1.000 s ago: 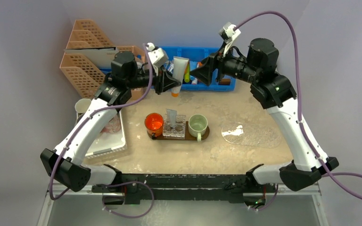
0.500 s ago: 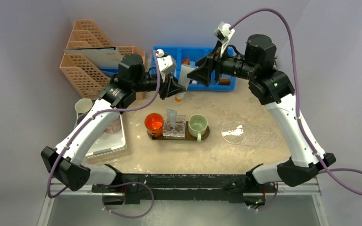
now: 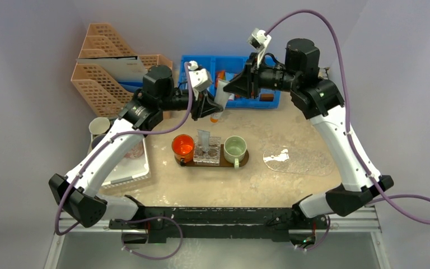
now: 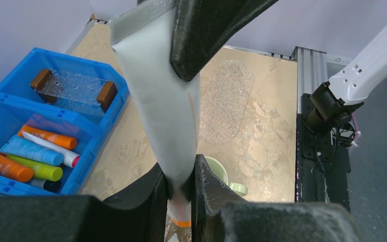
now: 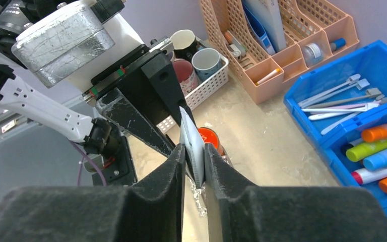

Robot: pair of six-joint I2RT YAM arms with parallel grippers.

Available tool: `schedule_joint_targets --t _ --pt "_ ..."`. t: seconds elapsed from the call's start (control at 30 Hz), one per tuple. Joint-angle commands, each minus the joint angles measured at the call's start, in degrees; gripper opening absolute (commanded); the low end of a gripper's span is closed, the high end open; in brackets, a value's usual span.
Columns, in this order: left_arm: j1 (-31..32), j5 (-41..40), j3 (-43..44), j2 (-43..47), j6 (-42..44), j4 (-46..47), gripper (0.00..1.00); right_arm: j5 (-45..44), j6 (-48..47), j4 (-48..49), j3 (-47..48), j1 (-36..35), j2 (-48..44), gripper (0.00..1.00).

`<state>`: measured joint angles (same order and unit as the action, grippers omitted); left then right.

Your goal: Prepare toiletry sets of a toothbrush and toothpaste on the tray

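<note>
A white tube [image 3: 221,94] with an orange cap hangs in the air in the upper middle of the top view. It is just in front of the blue bin [image 3: 207,59]. Both arms hold it at once.

The left fingers [image 4: 148,196] are closed on the lower part of the tube, a bit above the cap. The tube is squashed thin between them. The right fingers [image 5: 174,181] pinch the flat, wide end at the top. In the right wrist view that flat end pokes up between the two black pads. The tube leans a little, and its cap points down at the bench [image 3: 291,126].

Lower down, in the middle of the top view, the dark brown tray [image 3: 244,159] lies on the bench. The held tube does not touch it. Three things stand on the tray in a row:
- an orange cup [image 3: 183,145] on the left
- a clear holder [image 3: 208,153] in the middle
- a green cup [image 3: 234,148] on the right

A small pale grey tube [image 3: 204,136] stands up in the clear holder.

A clear bumpy mat [image 3: 297,159] lies on the bench to the right of the tray, not touching it. At the left edge of the left wrist view, the blue bin has orange, green and blue tubes lying side by side. Orange racks [image 3: 98,73] stand in the upper left of the top view.
</note>
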<state>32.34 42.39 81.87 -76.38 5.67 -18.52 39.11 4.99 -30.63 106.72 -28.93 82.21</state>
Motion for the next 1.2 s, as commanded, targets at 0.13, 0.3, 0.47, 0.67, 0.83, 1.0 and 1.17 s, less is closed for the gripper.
schedule_joint_targets --t 0.13,0.3,0.47,0.67,0.83,1.0,1.17 --pt "0.25 -0.68 -0.99 2.45 1.36 3.74 0.05 2.29 -1.65 0.80 0.09 0.01 -2.33 0.00" --pt "0.24 -4.45 -3.03 4.49 1.51 3.92 0.25 2.58 -2.47 2.83 -2.12 0.01 -3.17 0.00" --pt "0.18 -10.85 -5.58 7.36 1.53 3.64 0.36 1.60 -2.93 5.36 -4.90 0.01 -4.35 0.00" --pt "-0.54 -18.87 -10.96 12.12 -0.23 4.54 0.46 -2.22 -4.64 5.61 -8.00 0.01 -5.31 0.00" --pt "-1.81 -28.02 -17.40 18.58 -2.90 7.41 0.53 -3.52 -7.36 6.99 -11.93 0.01 -5.79 0.00" --pt "-2.15 -36.93 -22.77 24.52 -3.45 8.55 0.64 -2.91 -8.50 14.78 -20.10 -0.05 -7.88 0.00" --pt "-2.19 -45.43 -26.70 28.27 -5.17 7.20 0.68 -3.55 -9.73 17.80 -24.88 -0.44 -8.59 0.00"
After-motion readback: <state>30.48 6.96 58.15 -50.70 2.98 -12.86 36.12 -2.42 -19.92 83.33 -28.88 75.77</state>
